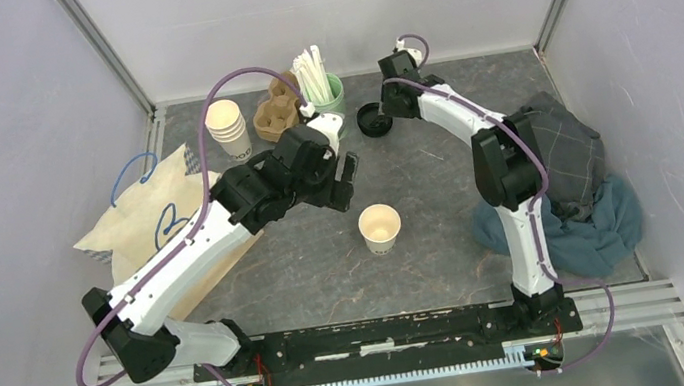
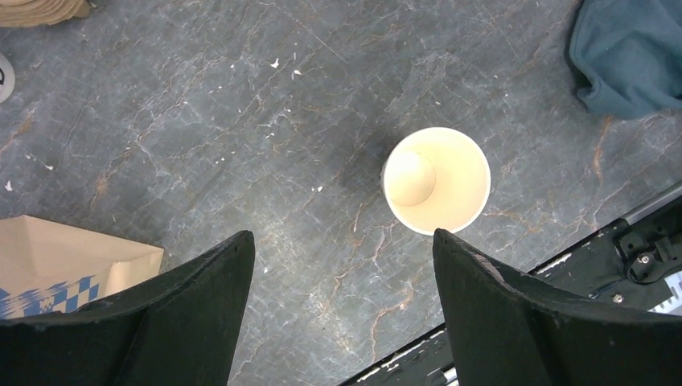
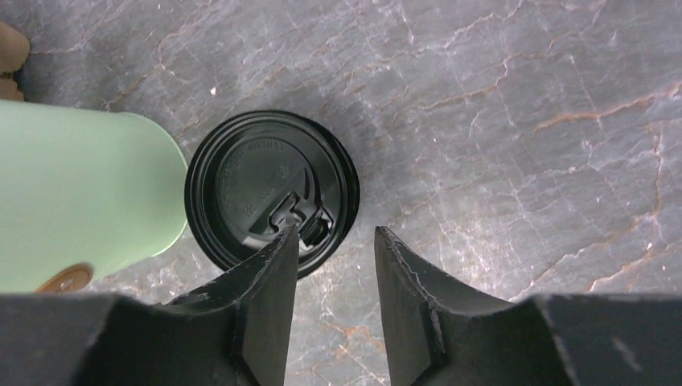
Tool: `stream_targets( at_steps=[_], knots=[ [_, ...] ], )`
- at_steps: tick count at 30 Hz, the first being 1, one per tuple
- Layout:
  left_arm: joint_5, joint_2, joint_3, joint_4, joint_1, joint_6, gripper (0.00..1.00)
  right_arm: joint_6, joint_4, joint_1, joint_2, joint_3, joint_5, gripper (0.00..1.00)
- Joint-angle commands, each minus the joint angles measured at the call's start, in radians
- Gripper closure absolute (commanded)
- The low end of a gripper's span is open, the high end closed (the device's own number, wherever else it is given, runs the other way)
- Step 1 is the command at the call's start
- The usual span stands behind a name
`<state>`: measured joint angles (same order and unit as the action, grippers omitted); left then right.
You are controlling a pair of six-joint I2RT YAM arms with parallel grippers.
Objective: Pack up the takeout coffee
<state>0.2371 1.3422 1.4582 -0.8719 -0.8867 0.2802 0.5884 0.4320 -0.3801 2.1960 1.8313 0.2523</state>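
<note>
Lidding step, by my read. Cup upright, lidless, ahead of the left gripper toward its right finger, untouched; jaws spread wide, empty. Right gripper over the lid, jaws part-open, straddling its near rim — nothing pinched yet. Next move likely calls for closing on that rim, lifting, then seating the lid square on the cup.

The near rim of the black lid is covered by a finger of the right gripper. The green cup is cut off by the picture's edge.
</note>
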Motion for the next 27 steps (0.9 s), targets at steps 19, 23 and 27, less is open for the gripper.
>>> stream_targets(
  at_steps=[19, 23, 27],
  knots=[
    [-0.061, -0.037, -0.024, 0.046, 0.066, -0.056, 0.13, -0.05, 0.044, -0.012, 0.14, 0.194, 0.081, 0.68],
    [-0.068, -0.035, -0.021, 0.047, 0.073, -0.062, 0.13, -0.051, 0.046, -0.013, 0.148, 0.197, 0.079, 0.73],
    [-0.071, -0.035, -0.02, 0.047, 0.079, -0.064, 0.13, -0.053, 0.044, -0.013, 0.151, 0.197, 0.081, 0.78]
  ],
)
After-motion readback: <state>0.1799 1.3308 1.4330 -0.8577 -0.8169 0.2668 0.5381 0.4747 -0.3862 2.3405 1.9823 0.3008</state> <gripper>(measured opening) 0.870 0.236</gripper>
